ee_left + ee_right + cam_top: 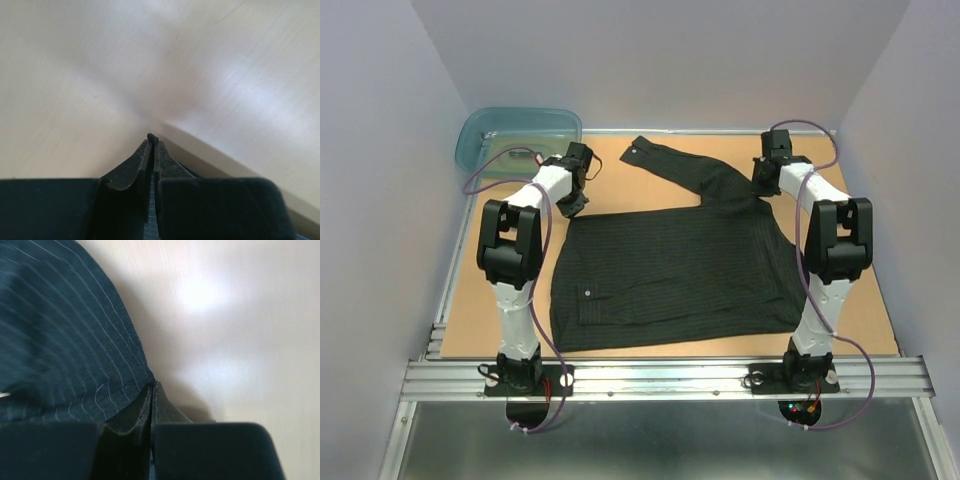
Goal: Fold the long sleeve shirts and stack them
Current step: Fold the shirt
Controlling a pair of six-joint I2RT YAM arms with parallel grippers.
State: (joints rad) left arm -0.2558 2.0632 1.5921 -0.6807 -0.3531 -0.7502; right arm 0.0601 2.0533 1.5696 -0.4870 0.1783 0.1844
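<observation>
The long sleeve shirt (670,270), black with thin pinstripes, lies spread flat on the wooden table, one sleeve (665,160) stretching to the far middle. My left gripper (572,203) sits at the shirt's far left corner. In the left wrist view it (152,142) is shut, with a nub of dark cloth (153,136) pinched at the tips. My right gripper (763,186) is at the shirt's far right shoulder. The right wrist view shows it (152,386) shut on the edge of the pinstriped cloth (60,340).
A translucent teal tub (515,135) stands at the far left corner, just behind the left arm. Grey walls close in the table on three sides. An aluminium rail (670,378) runs along the near edge. Bare wood (840,300) shows right of the shirt.
</observation>
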